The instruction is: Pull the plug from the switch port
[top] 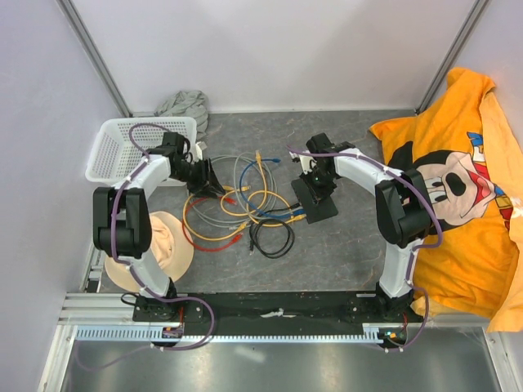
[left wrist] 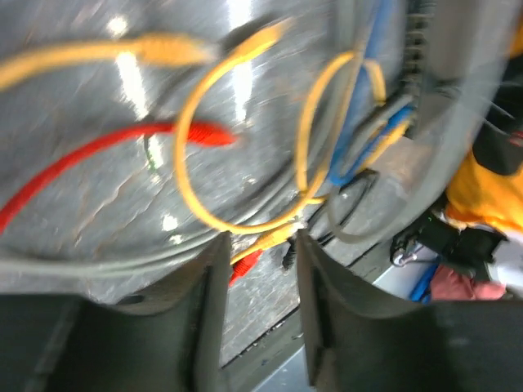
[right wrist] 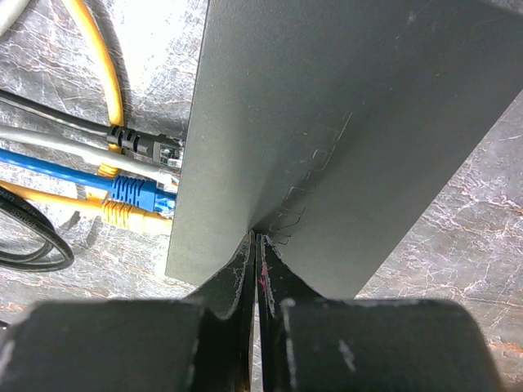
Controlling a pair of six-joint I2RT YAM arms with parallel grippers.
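Switch point(top: 320, 206), grey table point(top: 343, 253), seemingly lilac walls point(top: 270, 49).

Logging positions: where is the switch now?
Top view: the switch lies right of centre, under the right gripper, with cables plugged into its left edge.

I'm looking at two arms built alike: the left arm point(top: 151, 171) and the right arm point(top: 359, 167) are each showing curved white shells alternating with blocky black joint housings. A purple cable point(top: 145, 125) is running along each one, down to the black bases point(top: 155, 306). Through the wrist cameras I'm seeing the left gripper point(left wrist: 261, 245) and the right gripper point(right wrist: 256, 245) wearing matte dark-grey fingers point(left wrist: 200, 318), lightly scuffed.
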